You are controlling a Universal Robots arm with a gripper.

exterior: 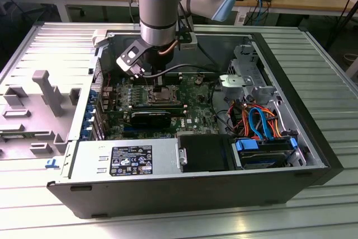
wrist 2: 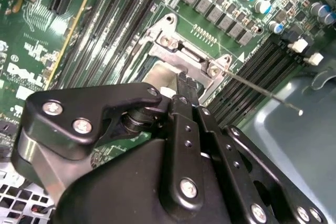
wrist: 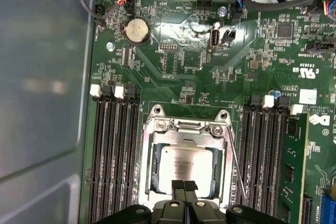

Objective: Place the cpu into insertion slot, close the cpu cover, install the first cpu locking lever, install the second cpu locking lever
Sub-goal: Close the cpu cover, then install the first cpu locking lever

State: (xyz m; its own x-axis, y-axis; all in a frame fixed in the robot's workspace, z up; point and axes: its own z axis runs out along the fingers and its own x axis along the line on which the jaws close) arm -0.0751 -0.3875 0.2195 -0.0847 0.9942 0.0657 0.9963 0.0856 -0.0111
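The cpu (wrist: 181, 163) lies flat in the insertion slot (wrist: 148, 182), its silvery top showing through the window of the cpu cover (wrist: 223, 153), which lies down over it. My gripper (wrist: 184, 186) hangs over the socket's edge with its black fingertips (wrist 2: 181, 83) pressed together and nothing between them. A thin wire locking lever (wrist: 234, 161) runs along one side of the socket. In the second wrist view this lever (wrist 2: 262, 92) sticks out free over the memory slots. In the exterior view the gripper (exterior: 158, 81) is just above the insertion slot (exterior: 165, 94) in the open computer case.
Long black memory slots (wrist: 113, 156) flank the socket on both sides (wrist: 265, 156). A coin battery (wrist: 137, 30) sits on the green board. The case wall (exterior: 98, 76), a drive bay with coloured cables (exterior: 260, 118) and the power supply (exterior: 126, 160) surround the board.
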